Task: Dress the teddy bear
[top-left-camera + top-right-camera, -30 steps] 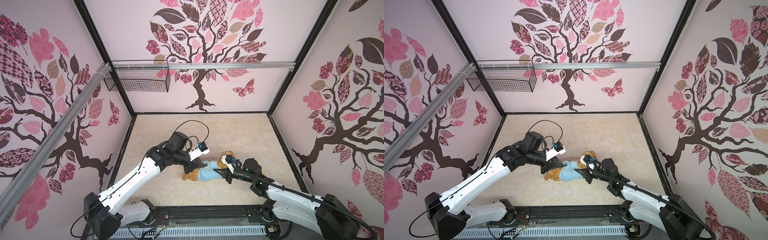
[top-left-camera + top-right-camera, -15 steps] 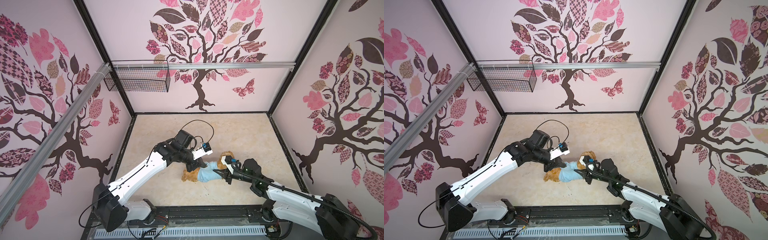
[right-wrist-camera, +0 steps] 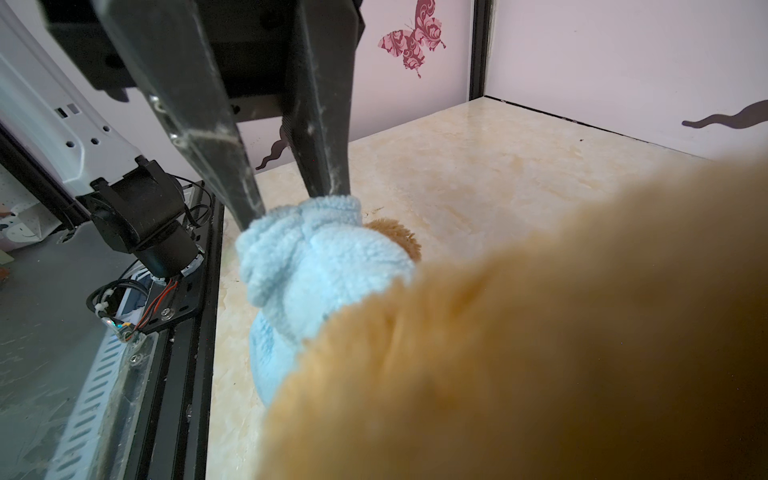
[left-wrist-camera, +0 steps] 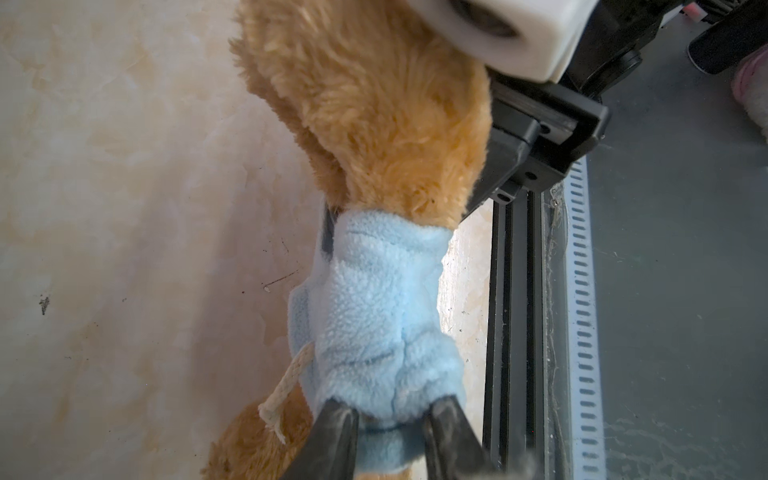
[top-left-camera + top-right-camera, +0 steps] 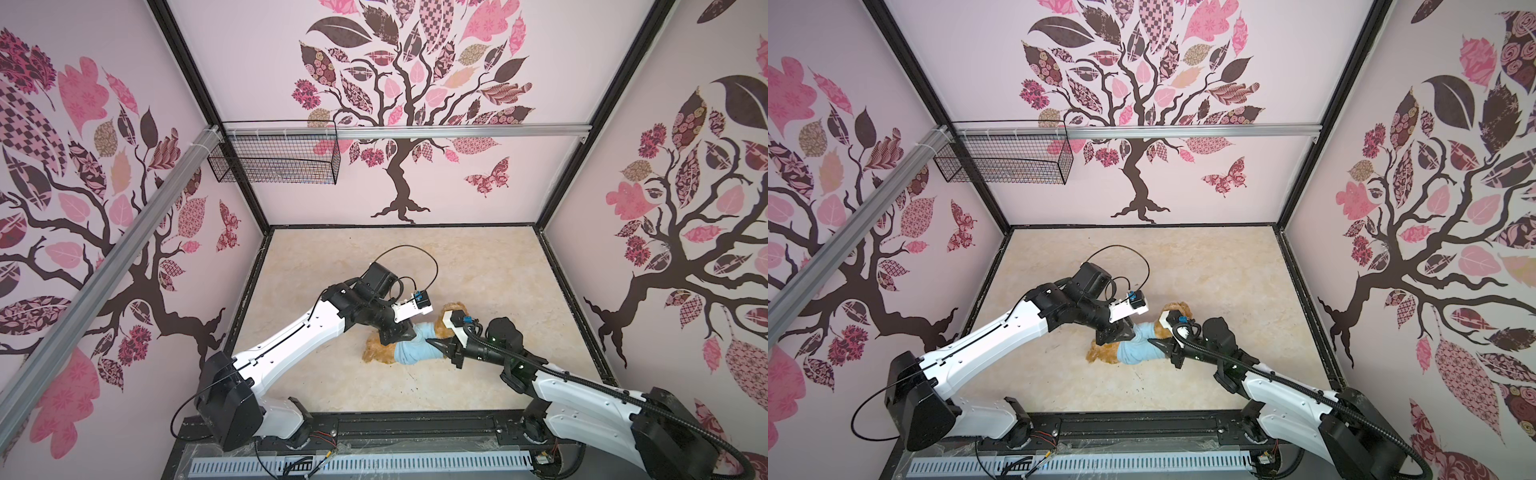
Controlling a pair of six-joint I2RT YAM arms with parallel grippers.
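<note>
Above the beige marbled tabletop [image 5: 374, 266], a golden-brown curly plush teddy bear [image 5: 380, 352] is held up near the front, its torso in a light blue fleece hoodie [image 5: 415, 352]. The left gripper [image 4: 391, 405] straddles a fleece fold, jaws narrowly apart, grip unclear; the right gripper [image 5: 432, 343] pinches the hoodie beside the head.

Overhead stereo; wrist-cams near teddy bear [image 4: 374, 104]
</note>
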